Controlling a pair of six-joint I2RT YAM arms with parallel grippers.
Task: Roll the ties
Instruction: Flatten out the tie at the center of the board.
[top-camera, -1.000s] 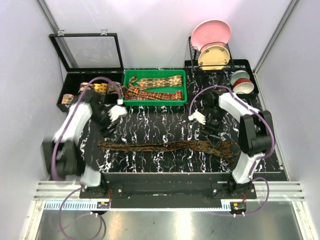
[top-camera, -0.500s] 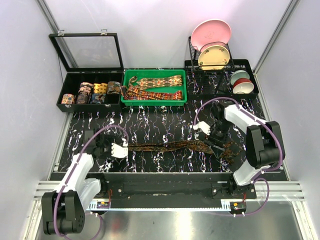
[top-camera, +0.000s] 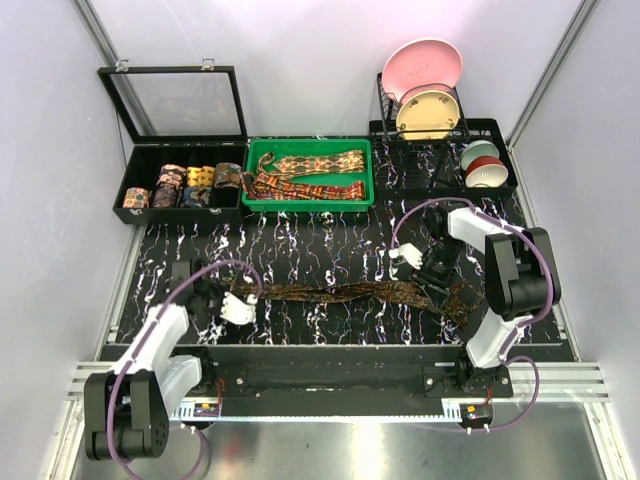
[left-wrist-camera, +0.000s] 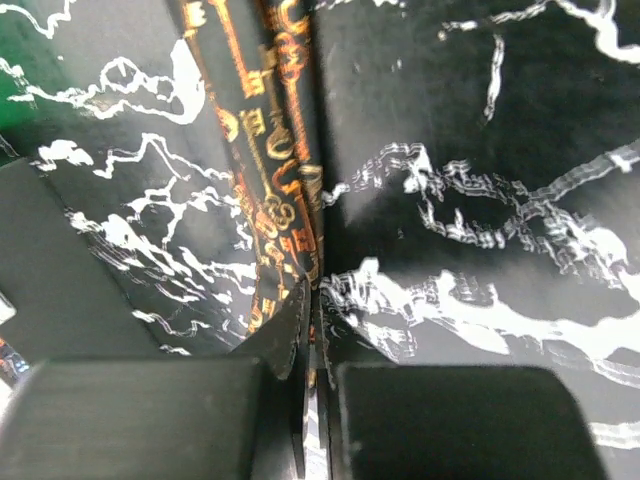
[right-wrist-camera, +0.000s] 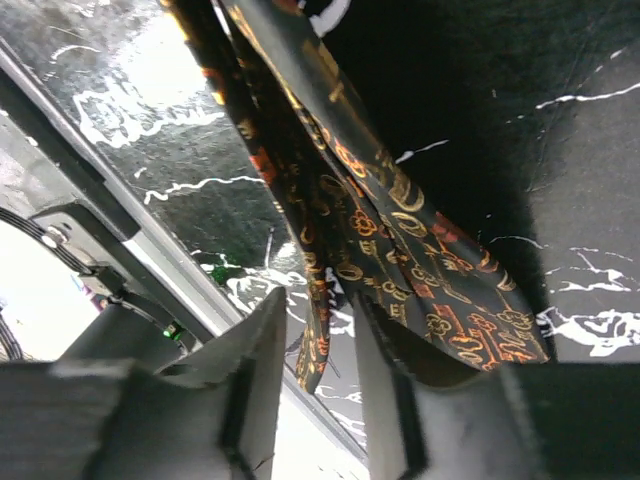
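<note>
One of the ties, dark brown with gold and orange motifs, lies stretched left to right across the black marbled table. My left gripper is shut on its narrow end; in the left wrist view the tie runs away from the closed left gripper. My right gripper is down at the crumpled wide end. In the right wrist view the tie drapes over one finger and a fold hangs between the jaws of the right gripper, which stand apart with a gap showing.
A green tray at the back holds more flat patterned ties. Left of it is a black box of rolled ties with its lid raised. A dish rack with plates and bowls stands back right. The table's front edge is close to both grippers.
The left arm swung from near the black box to the near left and shut on the tie's narrow end. The right gripper's jaws narrowed over the wide end, which bunched up.
</note>
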